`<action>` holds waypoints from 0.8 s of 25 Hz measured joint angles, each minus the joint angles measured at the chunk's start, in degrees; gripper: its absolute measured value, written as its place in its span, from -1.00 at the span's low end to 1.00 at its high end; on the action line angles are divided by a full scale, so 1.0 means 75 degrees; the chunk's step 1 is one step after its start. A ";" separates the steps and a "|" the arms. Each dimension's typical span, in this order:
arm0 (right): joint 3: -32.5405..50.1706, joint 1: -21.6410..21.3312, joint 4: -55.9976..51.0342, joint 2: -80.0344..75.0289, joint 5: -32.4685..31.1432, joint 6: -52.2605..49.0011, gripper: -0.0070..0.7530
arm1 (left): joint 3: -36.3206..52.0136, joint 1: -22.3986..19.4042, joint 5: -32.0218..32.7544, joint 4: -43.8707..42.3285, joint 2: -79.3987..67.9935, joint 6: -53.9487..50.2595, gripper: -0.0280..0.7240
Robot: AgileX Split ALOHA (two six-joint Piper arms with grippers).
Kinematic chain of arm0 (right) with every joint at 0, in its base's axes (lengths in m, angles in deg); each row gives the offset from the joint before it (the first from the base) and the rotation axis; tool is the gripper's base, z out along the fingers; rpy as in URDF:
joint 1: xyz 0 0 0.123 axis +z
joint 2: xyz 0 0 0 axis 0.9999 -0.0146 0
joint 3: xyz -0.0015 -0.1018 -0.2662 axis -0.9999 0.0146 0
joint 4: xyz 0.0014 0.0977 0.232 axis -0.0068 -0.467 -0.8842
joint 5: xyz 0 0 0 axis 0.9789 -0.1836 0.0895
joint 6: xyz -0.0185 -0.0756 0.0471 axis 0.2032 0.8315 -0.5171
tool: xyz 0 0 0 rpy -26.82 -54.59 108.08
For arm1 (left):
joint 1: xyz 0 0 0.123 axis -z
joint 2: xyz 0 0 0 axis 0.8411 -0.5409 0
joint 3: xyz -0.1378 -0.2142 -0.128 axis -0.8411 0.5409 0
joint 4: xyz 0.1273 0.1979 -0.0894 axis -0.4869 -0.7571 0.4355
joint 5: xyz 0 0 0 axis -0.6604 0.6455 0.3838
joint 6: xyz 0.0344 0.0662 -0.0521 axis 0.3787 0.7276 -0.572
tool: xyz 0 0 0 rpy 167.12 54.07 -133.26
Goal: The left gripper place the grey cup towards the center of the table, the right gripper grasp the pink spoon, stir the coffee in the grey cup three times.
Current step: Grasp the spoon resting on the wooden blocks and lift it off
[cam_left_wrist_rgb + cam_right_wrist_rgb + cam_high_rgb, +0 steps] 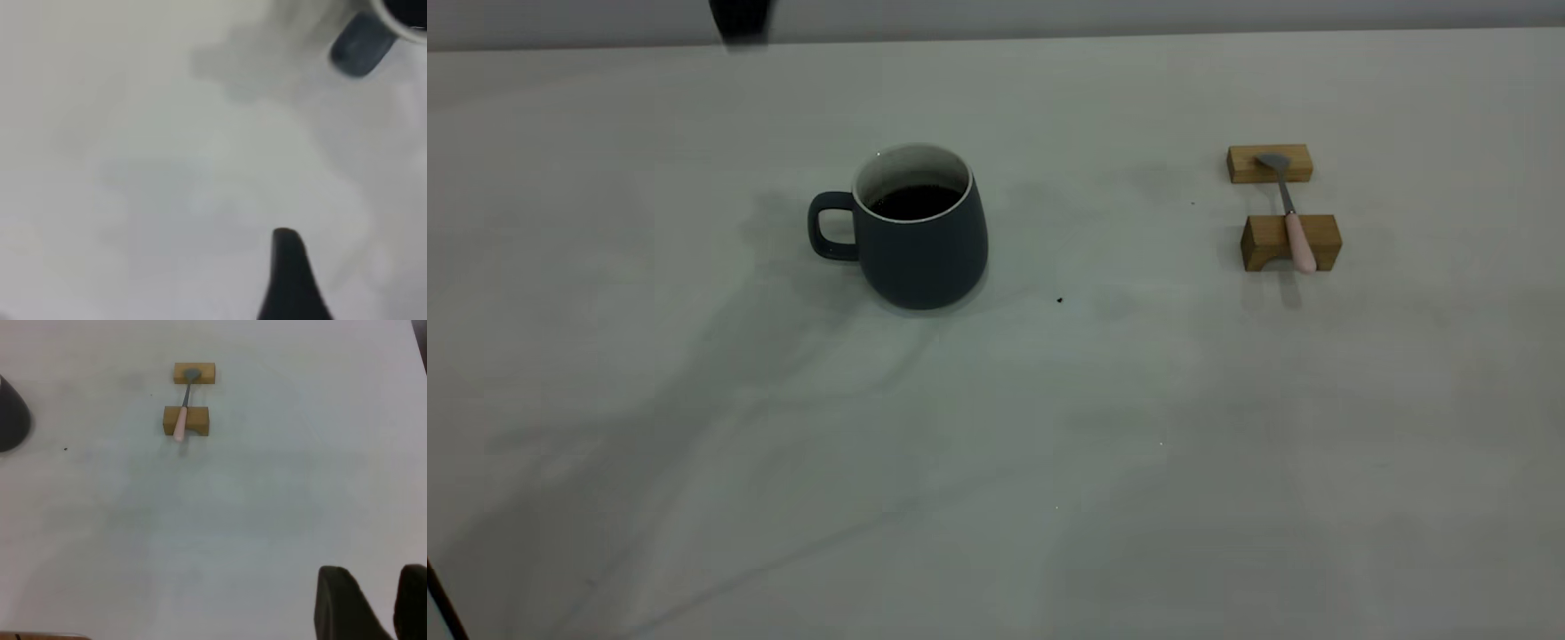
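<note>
The grey cup [920, 236] stands upright left of the table's [996, 444] middle, its handle [829, 227] pointing left and dark coffee [914, 201] inside. In the left wrist view only its handle [360, 43] and part of its rim and coffee show. The pink spoon [1294, 227] lies across two wooden blocks at the right, also seen in the right wrist view [181, 420]. My left gripper [363, 267] is open and holds nothing. One finger [288, 280] of it shows over bare table, apart from the cup. My right gripper [390, 593] hangs part open, far from the spoon on the near side.
The spoon's bowl rests on the far wooden block [1270, 164] and its handle on the near block [1289, 242]. A dark part of an arm [738, 20] shows at the table's far edge, left of the cup. A small dark speck [1059, 300] lies right of the cup.
</note>
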 joint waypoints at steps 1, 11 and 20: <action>0.0000 0.0000 0.0000 0.0000 0.0000 0.0000 -0.36 | -0.0111 0.0000 0.0221 -0.0054 0.0197 -0.0451 0.53; 0.0000 0.0000 0.0000 0.0000 0.0000 0.0000 -0.36 | 0.0138 0.0000 0.0221 -0.0166 0.1978 -0.2741 0.12; 0.0000 0.0000 0.0000 0.0000 0.0000 0.0000 -0.36 | 0.1725 0.0000 0.0221 0.0473 0.4390 -0.3565 0.11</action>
